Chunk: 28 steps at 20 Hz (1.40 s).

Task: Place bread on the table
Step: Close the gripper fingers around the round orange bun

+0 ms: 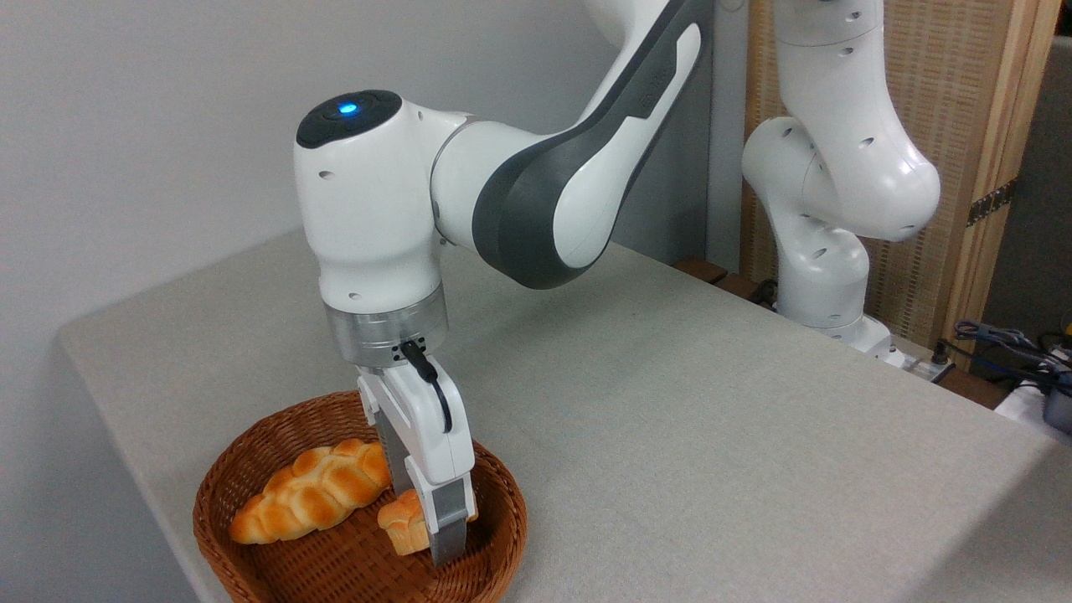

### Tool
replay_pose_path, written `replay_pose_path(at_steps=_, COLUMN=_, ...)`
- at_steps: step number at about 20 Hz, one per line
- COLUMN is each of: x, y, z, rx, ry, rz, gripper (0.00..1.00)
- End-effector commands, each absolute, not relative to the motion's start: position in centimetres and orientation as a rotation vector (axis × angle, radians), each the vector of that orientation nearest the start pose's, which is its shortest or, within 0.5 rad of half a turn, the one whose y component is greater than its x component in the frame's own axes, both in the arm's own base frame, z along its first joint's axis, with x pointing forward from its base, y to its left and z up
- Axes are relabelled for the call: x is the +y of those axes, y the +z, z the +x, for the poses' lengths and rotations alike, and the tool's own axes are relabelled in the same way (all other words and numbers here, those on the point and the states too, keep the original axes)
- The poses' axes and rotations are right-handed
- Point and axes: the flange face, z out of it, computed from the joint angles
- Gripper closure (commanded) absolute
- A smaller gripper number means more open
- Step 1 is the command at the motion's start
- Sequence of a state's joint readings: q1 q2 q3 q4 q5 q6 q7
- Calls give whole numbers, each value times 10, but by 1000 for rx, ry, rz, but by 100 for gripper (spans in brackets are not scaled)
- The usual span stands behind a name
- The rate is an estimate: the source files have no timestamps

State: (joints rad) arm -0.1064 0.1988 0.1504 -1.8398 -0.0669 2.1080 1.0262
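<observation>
Grey-beige cloth covers the desk (687, 419), which stands against a plain pale wall, with a slatted wooden screen at the back right. Down at the near left corner, the tool (435, 536) points straight down into a brown wicker basket (251, 444). Its near finger (448, 523) stands in front of the bread (402, 523), a small golden-orange knotted bun, and the other finger runs down behind it, so the fingers are open around the bun on both sides. Whether that bun touches the basket floor underneath cannot be made out; it is inside the basket, towards its right half. Just beside it to the left, a longer braided loaf (310, 492) lies slanted across the basket bottom, its upper end near the tool. A short black cable (427, 387) loops from the silver wrist ring down the tool's white body. Above, the white-and-grey arm (519, 201) bends up out of the top of the picture, a blue light glowing on its top cap. Dark cables (1005, 343) lie beyond the desk at the right.
</observation>
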Motion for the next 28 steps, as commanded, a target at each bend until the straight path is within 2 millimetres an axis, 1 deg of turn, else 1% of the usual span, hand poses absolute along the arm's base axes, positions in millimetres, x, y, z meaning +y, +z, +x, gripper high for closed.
replay_pose_path(at_steps=1, x=21, y=428, z=621, rx=1455, ry=-133, rz=-2747, gripper=62)
replay_pose_path(at_steps=6, x=14, y=432, z=620, rx=1466, ry=-148, rz=-2750, gripper=62)
replay_pose_path(at_steps=11, x=14, y=432, z=620, rx=1467, ry=-146, rz=-2751, gripper=62)
replay_pose_path(at_steps=12, x=14, y=432, z=620, rx=1467, ry=-146, rz=-2751, gripper=66)
replay_pose_path(at_steps=13, x=14, y=432, z=620, rx=1467, ry=-146, rz=-2751, gripper=75)
replay_pose_path(at_steps=14, x=14, y=432, z=620, rx=1467, ry=-146, rz=-2751, gripper=76)
replay_pose_path(at_steps=15, x=14, y=432, z=620, rx=1469, ry=-146, rz=-2749, gripper=82)
replay_pose_path(at_steps=16, x=14, y=433, z=620, rx=1469, ry=-148, rz=-2749, gripper=90)
replay_pose_path(at_steps=17, x=13, y=433, z=620, rx=1468, ry=-150, rz=-2750, gripper=100)
replay_pose_path(at_steps=23, x=14, y=435, z=620, rx=1465, ry=-155, rz=-2751, gripper=100)
replay_pose_path(at_steps=25, x=13, y=438, z=620, rx=1463, ry=-165, rz=-2750, gripper=100)
replay_pose_path(at_steps=28, x=16, y=456, z=619, rx=1437, ry=-232, rz=-2773, gripper=100)
